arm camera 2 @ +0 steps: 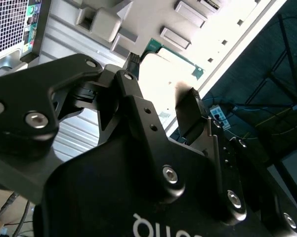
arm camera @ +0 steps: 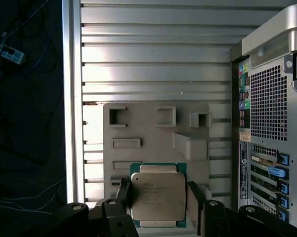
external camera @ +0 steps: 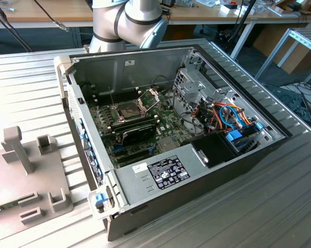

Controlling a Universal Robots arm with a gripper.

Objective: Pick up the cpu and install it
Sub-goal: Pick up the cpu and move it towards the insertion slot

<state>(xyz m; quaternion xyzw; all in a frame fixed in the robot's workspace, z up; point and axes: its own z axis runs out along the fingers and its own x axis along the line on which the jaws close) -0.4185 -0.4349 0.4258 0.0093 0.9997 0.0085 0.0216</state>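
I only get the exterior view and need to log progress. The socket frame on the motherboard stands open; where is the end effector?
Observer: In the first wrist view the end effector is at the cpu, with the grey fixture plate behind it.
Operator: Which face of the cpu is up?
Observer: Its silver metal lid, with a green edge showing around it.
Operator: Is it lifted off the plate?
Observer: I cannot tell from either wrist view.
Operator: What stands beside the plate?
Observer: The computer's rear panel, with a perforated grille.
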